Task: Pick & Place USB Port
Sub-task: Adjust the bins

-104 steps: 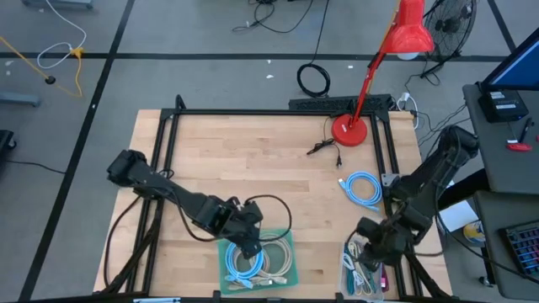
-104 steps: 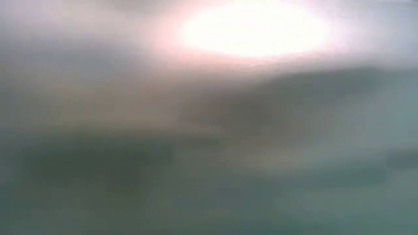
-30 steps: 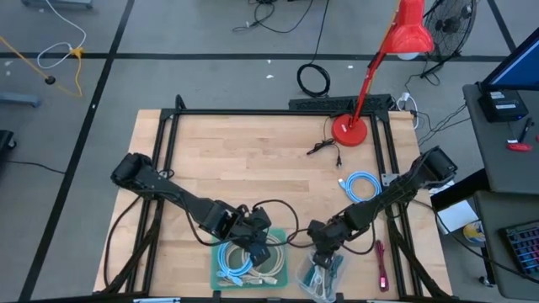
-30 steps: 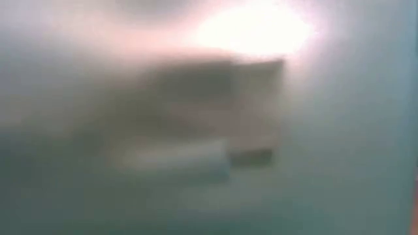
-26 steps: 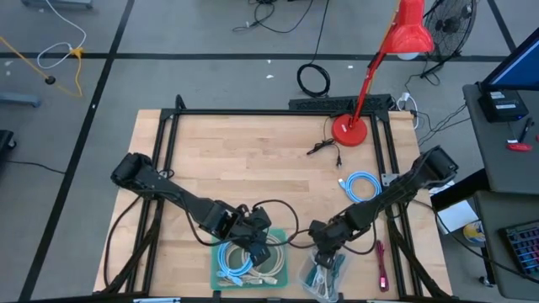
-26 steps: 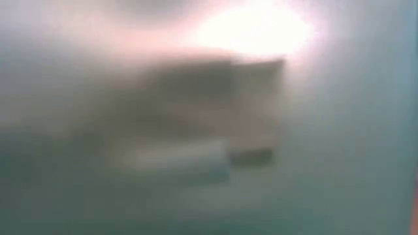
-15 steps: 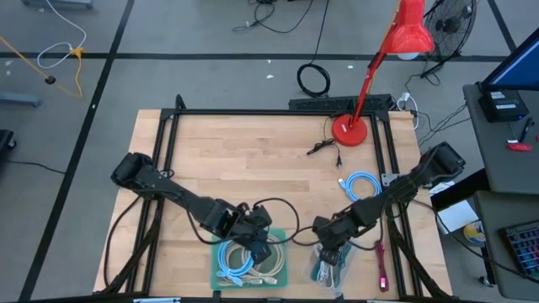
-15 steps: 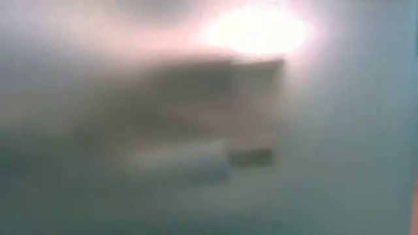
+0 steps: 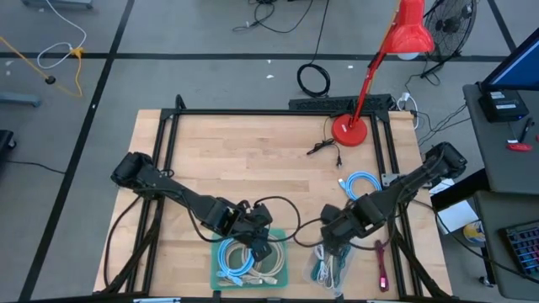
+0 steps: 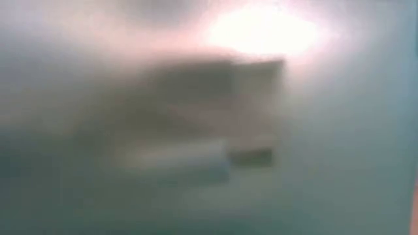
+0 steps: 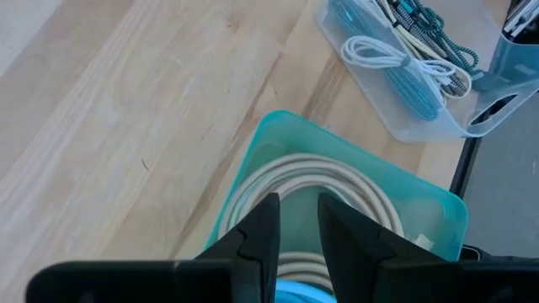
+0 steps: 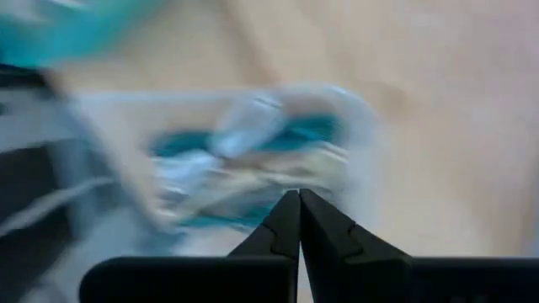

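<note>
Cables already fill the teal tray (image 9: 285, 271); left gripper (image 9: 258, 250) hovers slightly parted, right gripper (image 9: 330, 252) pinched empty (clear bin (image 9: 324, 271) beneath).

Overhead, low, two close wrist views.

Left arm reaching from the table's left edge toward the near middle, left gripper (image 9: 257, 240) low there, fingers (image 11: 261, 231) a narrow gap apart. Right arm stretched from the right edge toward the near middle, right gripper (image 9: 330, 244) low and near the left one, fingertips (image 12: 290, 210) pressed together.
</note>
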`<action>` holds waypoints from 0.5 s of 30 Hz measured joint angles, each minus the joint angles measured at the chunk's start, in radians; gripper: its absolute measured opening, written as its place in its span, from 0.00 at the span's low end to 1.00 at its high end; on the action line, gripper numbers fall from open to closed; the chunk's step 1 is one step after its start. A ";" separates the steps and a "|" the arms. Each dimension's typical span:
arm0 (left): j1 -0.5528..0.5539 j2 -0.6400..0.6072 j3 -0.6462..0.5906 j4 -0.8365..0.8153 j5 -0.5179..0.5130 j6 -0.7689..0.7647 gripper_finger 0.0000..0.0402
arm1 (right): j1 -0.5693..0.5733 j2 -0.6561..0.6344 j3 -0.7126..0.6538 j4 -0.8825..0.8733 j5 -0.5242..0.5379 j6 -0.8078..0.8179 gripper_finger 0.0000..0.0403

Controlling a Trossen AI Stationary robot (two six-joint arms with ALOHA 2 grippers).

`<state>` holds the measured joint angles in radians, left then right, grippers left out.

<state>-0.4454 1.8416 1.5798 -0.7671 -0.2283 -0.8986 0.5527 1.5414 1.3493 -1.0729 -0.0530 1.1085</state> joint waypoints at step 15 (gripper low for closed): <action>-0.002 0.000 0.000 0.000 -0.027 0.011 0.22 | 0.059 0.001 -0.046 -0.132 -0.027 0.013 0.26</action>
<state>-0.4469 1.8416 1.5795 -0.7672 -0.2554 -0.8881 0.6113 1.5425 1.3033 -1.2048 -0.0803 1.1217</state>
